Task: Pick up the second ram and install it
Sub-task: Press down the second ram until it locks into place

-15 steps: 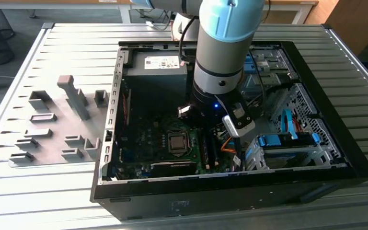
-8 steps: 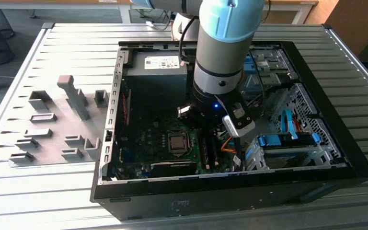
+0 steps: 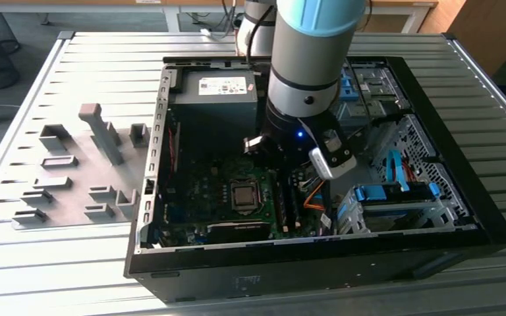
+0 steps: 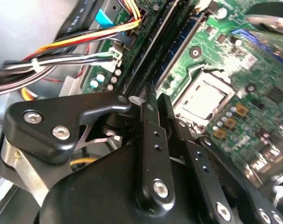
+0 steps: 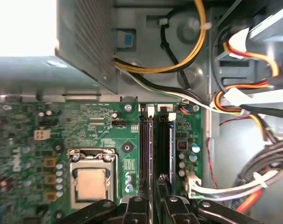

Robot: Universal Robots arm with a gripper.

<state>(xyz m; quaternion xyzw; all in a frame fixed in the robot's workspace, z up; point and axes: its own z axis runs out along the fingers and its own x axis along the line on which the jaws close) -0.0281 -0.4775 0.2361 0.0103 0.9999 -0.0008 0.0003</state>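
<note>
While the grey fixture blocks [image 3: 68,178] lie on the counter's [image 3: 24,263] left, the claw [image 5: 158,184] reaches into the computer case [image 3: 464,164], clenched on the second ram [image 5: 162,144], holding it edge-down in its memory slot [image 5: 146,144] right of the CPU socket [image 5: 91,179].

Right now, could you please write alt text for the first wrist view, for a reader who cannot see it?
The robot hand sits over the memory slots of a green motherboard, beside the silver CPU socket. Above are a grey power supply and bundled cables.
</note>
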